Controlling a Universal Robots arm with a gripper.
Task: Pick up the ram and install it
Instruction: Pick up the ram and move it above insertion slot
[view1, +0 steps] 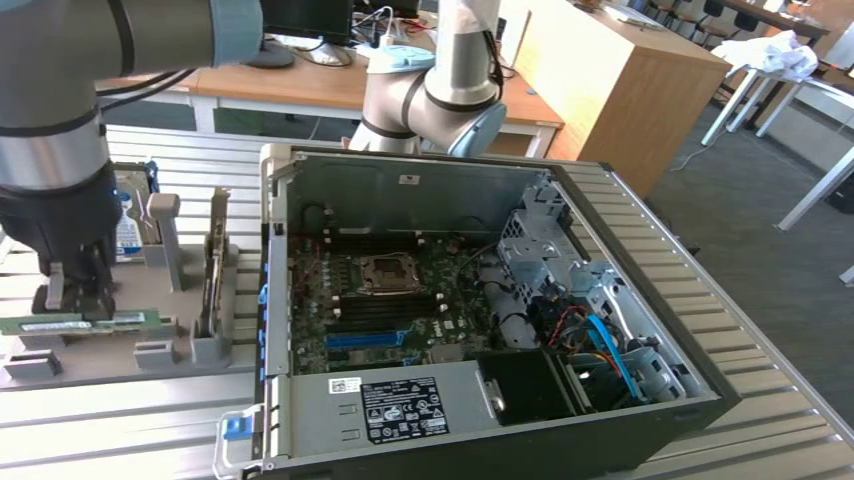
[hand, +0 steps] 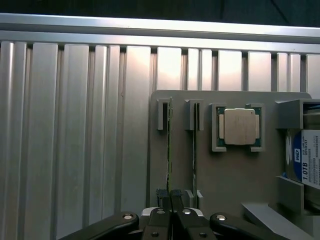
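At the exterior view's left, the gripper (view1: 76, 300) is pressed together on the ram (view1: 127, 321) at the grey holder (view1: 174, 375); the open computer case (view1: 400, 190) sits right; the wrist view shows the ram edge-on (hand: 168, 150), and a processor (hand: 240, 126) on the holder.

Silver arm (view1: 461, 50), pale-blue joint caps (view1: 400, 60), black fingers (hand: 162, 197).

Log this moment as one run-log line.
stage: grasp | pincer: shut on ram | ram: on edge at gray holder | open computer case: ram not yet installed
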